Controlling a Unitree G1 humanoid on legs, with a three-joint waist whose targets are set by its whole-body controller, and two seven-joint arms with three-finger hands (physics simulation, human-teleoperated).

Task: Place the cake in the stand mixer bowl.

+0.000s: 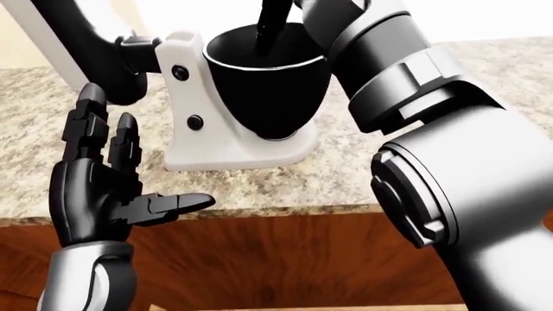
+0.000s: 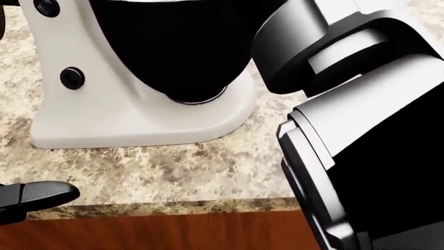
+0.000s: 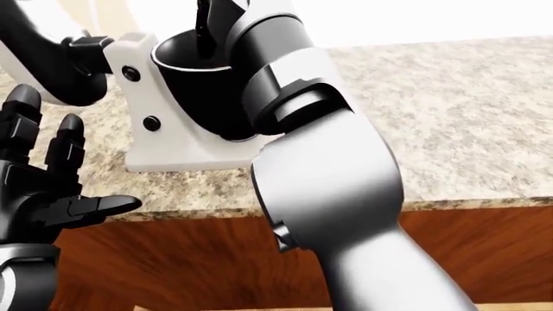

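The right arm (image 1: 406, 84) reaches up over the black stand mixer bowl (image 1: 264, 78); its hand is hidden at the rim, so finger state cannot be told. The cake is not visible. The left hand (image 1: 99, 184) is raised beside the speckled tabletop (image 1: 484, 71), fingers (image 1: 86, 126) released.

All three views look from the robot's head down and forward onto the counter (image 1: 484, 71) edge. Head view sits closest, cropped tight on the mixer (image 2: 131, 112) base and right arm (image 2: 360, 130). Left-eye and right-eye views are wider, slightly offset sideways, both sharing mixer, bowl (image 1: 264, 78) and left hand (image 1: 99, 178). The bowl's inside is partly visible in both eye views.
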